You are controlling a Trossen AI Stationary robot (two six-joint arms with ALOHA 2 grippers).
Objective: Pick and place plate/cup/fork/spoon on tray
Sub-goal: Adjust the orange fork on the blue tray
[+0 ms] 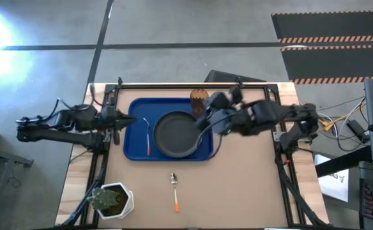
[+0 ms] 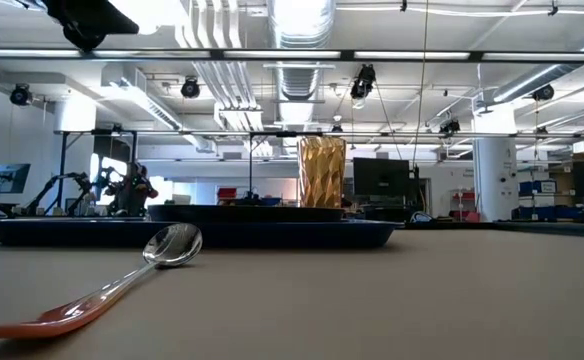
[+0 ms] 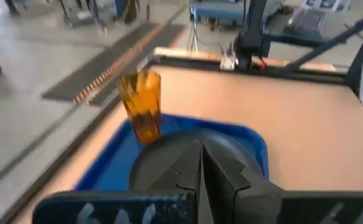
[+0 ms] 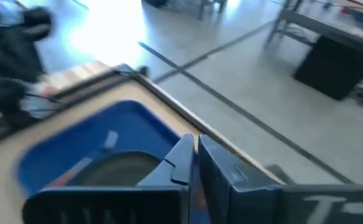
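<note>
The blue tray (image 1: 135, 128) lies at mid-table. On it rest the dark plate (image 1: 177, 134), the orange-handled fork (image 1: 148, 137) to the plate's left, and the amber ribbed cup (image 1: 199, 100), which stands upright at the tray's far right corner. The spoon (image 1: 174, 191) lies flat on the bare table near the front edge, its bowl toward the tray. My left gripper (image 1: 130, 120) is shut and empty at the tray's left edge. My right gripper (image 1: 207, 108) is shut and empty, raised above the tray's right end close to the cup.
A white pot with a green plant (image 1: 112, 199) stands at the near left corner. Black frame rails (image 1: 193, 84) run along the table's far edge and down both sides. Bare tabletop (image 1: 250, 185) stretches to the near right.
</note>
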